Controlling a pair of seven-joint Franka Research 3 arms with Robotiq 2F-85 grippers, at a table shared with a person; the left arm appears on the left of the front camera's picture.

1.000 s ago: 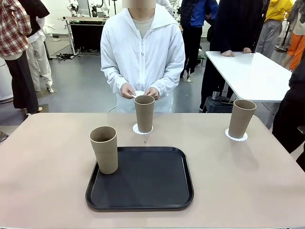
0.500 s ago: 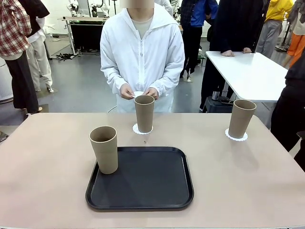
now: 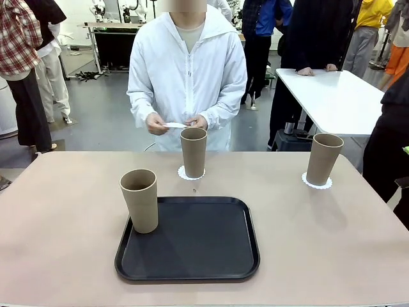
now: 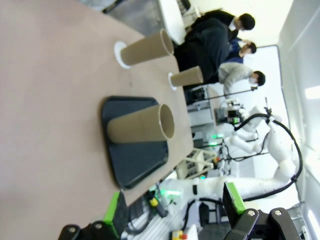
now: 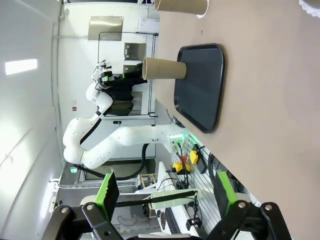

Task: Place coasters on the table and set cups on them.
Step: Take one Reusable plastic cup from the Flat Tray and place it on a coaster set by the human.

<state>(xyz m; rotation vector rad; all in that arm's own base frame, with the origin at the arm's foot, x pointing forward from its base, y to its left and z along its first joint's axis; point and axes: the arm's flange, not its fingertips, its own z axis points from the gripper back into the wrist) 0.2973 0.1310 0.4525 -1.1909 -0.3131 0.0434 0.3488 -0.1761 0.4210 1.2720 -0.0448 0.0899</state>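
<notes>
Two tan cups stand on white lacy coasters on the beige table (image 3: 319, 243): one at the far middle (image 3: 193, 151) on its coaster (image 3: 182, 173), one at the far right (image 3: 324, 158) on its coaster (image 3: 317, 184). The third cup (image 3: 139, 199) stands on the left edge of a black tray (image 3: 198, 243). The person across the table holds the third coaster (image 3: 174, 125) between both hands, above the middle cup. In the left wrist view my left gripper (image 4: 173, 210) is open and empty, off the table's near side. My right gripper (image 5: 165, 192) is open and empty too.
A white table (image 3: 332, 96) stands behind the far right corner, with several people around it. The wrist views look along the tabletop, with the tray (image 4: 132, 150) and its cup (image 4: 142, 129) nearest and the tray (image 5: 200, 85) in the right wrist view.
The person's hands have spread apart a little, and the coaster now shows edge-on between them. Cups, tray and my left gripper have not moved; my right gripper has sunk a little and turned.
</notes>
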